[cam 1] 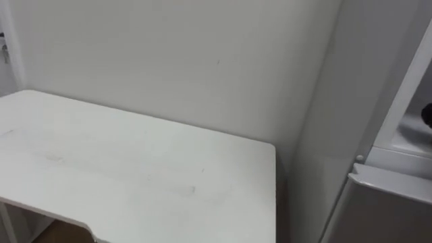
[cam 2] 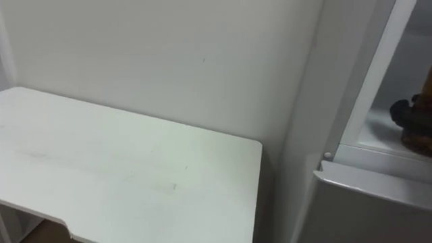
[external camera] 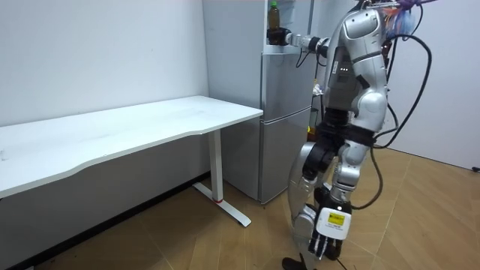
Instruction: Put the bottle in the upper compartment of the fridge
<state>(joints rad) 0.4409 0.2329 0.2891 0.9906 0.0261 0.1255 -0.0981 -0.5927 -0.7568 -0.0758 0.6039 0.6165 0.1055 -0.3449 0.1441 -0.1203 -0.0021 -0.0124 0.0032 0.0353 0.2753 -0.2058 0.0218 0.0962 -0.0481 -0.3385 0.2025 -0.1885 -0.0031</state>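
As I look down through the left eye view, the white table [cam 1: 135, 169] spreads from nine o'clock round to six o'clock against the wall [cam 1: 202, 54]. Its far corner is just beside the fridge [cam 1: 334, 135] at three o'clock. The upper fridge [cam 1: 412, 135] is open above the lower door [cam 1: 395, 196]. A dark bit of the right hand [cam 1: 427, 115] pokes in at the three o'clock edge, and I cannot tell its fingers from here.

In the right eye view, that hand sits at three o'clock inside the upper fridge. Its dark fingers [cam 2: 403, 115] are curled round a brown bottle [cam 2: 426, 101] that the edge cuts off.

In the room view, the robot stands at two o'clock, in front of the fridge and near the table's end. Its right arm is stretched out to the upper fridge at twelve o'clock. The bottle stands upright there, with the hand clamped on its lower part. The left hand [external camera: 324, 238] hangs beside the legs at five o'clock, near the wooden floor [external camera: 420, 225], with its fingers straight and slack, holding nothing.
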